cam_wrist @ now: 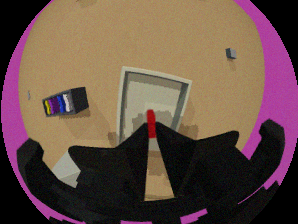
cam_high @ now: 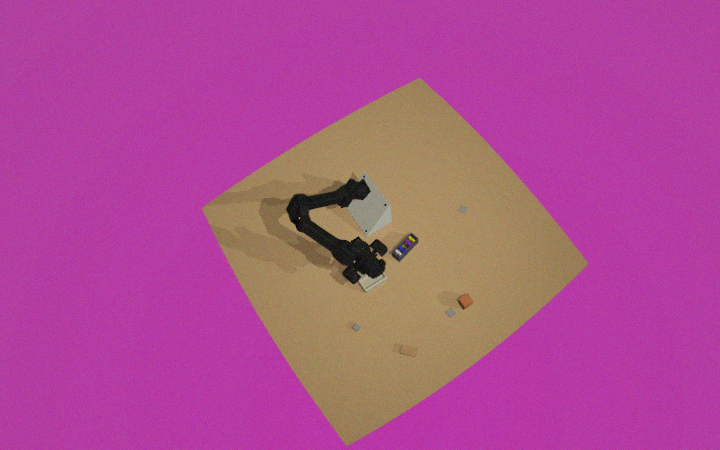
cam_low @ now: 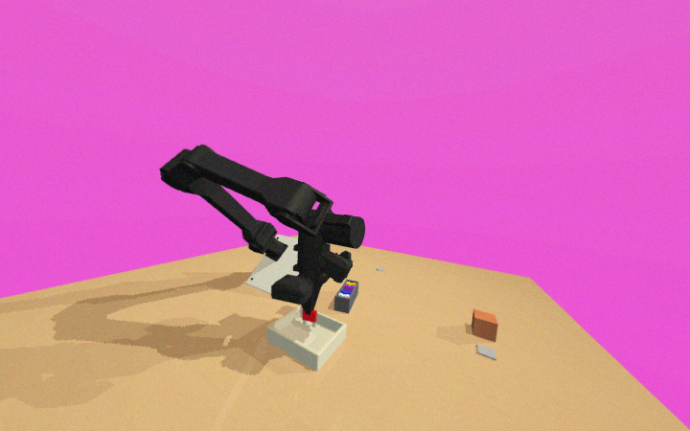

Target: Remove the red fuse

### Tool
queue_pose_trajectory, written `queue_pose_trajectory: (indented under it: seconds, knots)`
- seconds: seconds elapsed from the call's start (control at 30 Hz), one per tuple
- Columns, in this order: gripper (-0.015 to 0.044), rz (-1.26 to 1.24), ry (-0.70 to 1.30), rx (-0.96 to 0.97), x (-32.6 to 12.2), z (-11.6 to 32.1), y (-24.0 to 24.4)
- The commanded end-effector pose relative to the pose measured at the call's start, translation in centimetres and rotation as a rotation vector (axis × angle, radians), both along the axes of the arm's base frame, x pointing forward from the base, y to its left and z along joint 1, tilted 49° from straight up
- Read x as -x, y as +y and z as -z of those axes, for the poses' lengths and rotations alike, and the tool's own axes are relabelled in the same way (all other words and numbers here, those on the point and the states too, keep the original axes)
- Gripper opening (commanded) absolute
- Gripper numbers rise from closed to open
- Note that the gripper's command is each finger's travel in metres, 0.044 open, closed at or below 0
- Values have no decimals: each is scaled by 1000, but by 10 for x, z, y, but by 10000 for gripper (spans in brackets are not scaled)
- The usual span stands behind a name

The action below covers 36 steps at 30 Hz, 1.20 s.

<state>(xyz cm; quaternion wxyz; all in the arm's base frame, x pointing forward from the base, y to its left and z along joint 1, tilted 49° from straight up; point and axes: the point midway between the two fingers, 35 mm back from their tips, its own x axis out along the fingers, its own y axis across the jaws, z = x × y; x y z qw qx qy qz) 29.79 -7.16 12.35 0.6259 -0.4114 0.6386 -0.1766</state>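
My gripper (cam_low: 308,310) (cam_wrist: 151,125) is shut on the red fuse (cam_low: 310,316) (cam_wrist: 151,120). It holds the fuse upright over the tray (cam_high: 375,283) (cam_low: 332,350) (cam_wrist: 157,73); in the exterior view the fuse's prongs show below its red body. Whether the prongs touch the tray's floor is hard to tell. The fuse block (cam_high: 398,256) (cam_low: 341,304) (cam_wrist: 79,100) stands apart from the gripper, with yellow, purple, blue and white fuses in it. In the top view the arm hides the fuse, the fingertips and part of the tray.
An orange-brown block (cam_high: 465,300) (cam_low: 484,325) stands away from the tray, with a flat grey piece (cam_high: 450,313) (cam_low: 486,351) near it. A small grey piece (cam_high: 356,327) (cam_wrist: 230,53) and a flat tan piece (cam_high: 408,350) lie farther off. The pale base plate (cam_high: 370,212) is behind the block.
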Motion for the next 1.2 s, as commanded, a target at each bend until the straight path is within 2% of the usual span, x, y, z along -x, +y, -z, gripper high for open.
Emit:
queue_pose_trajectory:
  seconds: [0.0, 0.43, 0.6, 1.17]
  knots:
    - [0, 1, 5, 6, 1, 2, -4]
    - [330, 0, 0, 0, 0, -1, 1]
    - [330, 1, 6, 4, 6, -23, 27]
    - [330, 0, 10, 6, 6, -22, 25]
